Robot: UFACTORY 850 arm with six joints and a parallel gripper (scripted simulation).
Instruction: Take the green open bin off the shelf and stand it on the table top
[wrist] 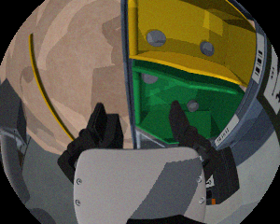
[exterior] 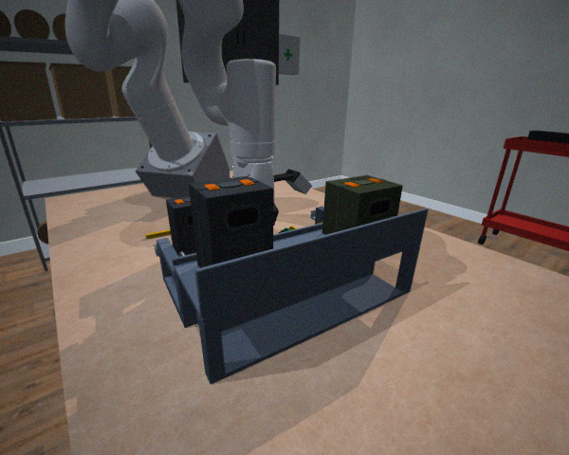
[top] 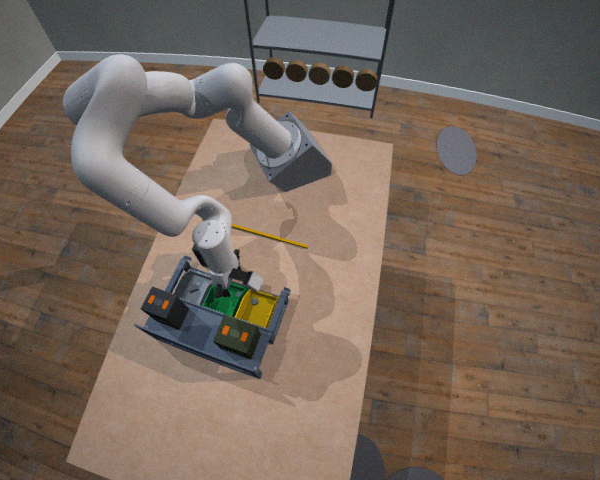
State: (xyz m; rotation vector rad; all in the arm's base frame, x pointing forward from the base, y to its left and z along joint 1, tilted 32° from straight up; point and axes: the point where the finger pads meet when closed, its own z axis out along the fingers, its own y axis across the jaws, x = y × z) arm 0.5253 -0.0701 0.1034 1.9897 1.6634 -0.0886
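The green open bin (top: 233, 304) (wrist: 209, 112) stands on the blue-grey shelf (top: 202, 335) (exterior: 300, 264), between a grey bin (top: 192, 283) and a yellow bin (top: 256, 308) (wrist: 190, 25). Small grey parts lie in it. My gripper (top: 221, 292) (wrist: 137, 109) is open and low over the green bin's edge. In the wrist view one finger is inside the bin and the other outside its wall, with nothing gripped. In the exterior view the gripper is hidden behind the boxes, and only a sliver of the green bin (exterior: 287, 228) shows.
A black box (top: 163, 308) (exterior: 233, 220) and an olive box (top: 236, 335) (exterior: 360, 203) stand on the shelf's upper level. A thin yellow rod (top: 269, 236) lies on the table (top: 212, 423) behind the shelf. The arm's base (top: 295, 155) is at the table's far end.
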